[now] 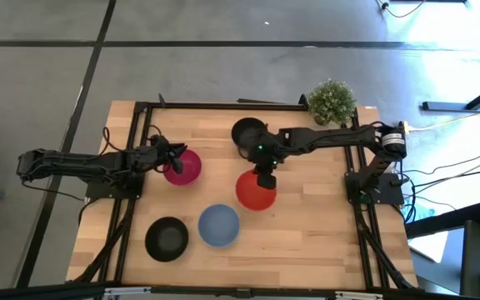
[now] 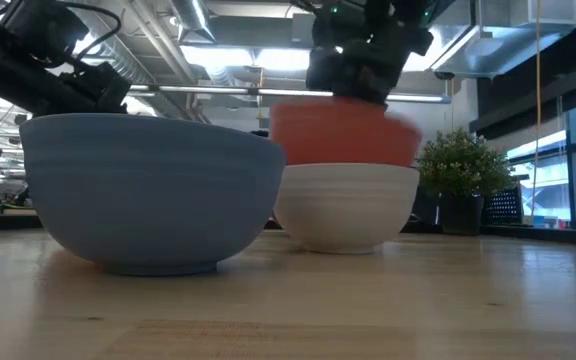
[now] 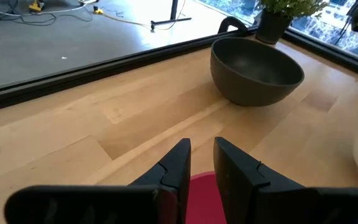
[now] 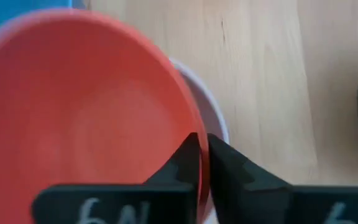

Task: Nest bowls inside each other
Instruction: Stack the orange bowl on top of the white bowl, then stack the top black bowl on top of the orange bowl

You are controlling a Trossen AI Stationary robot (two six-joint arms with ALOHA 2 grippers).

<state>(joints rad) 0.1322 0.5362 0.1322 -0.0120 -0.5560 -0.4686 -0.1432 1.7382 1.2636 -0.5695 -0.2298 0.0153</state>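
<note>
Left end effector (image 1: 167,160) — fingers part open above the magenta bowl (image 1: 183,166), on the table (image 1: 307,233) at left. Lower centre, a black bowl (image 1: 167,238) and blue bowl (image 1: 219,225) stand loose; another black bowl (image 1: 247,133) waits behind. Right end effector (image 1: 264,177) pinches the smooth red bowl (image 1: 256,191), partly seated in the ribbed white bowl (image 2: 346,205) — one nest begun, four remain.

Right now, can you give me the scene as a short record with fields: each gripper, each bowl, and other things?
right gripper: shut on the red bowl's rim, holding it in the white bowl
red bowl: sitting partly in the white bowl, tilted
white bowl: under the red bowl, on the table
left gripper: part open over the pink bowl, empty
pink bowl: on the table, left of centre
blue bowl: alone, near the front edge
black bowls: one beside the blue bowl, one near the back
plant: back right corner
</note>
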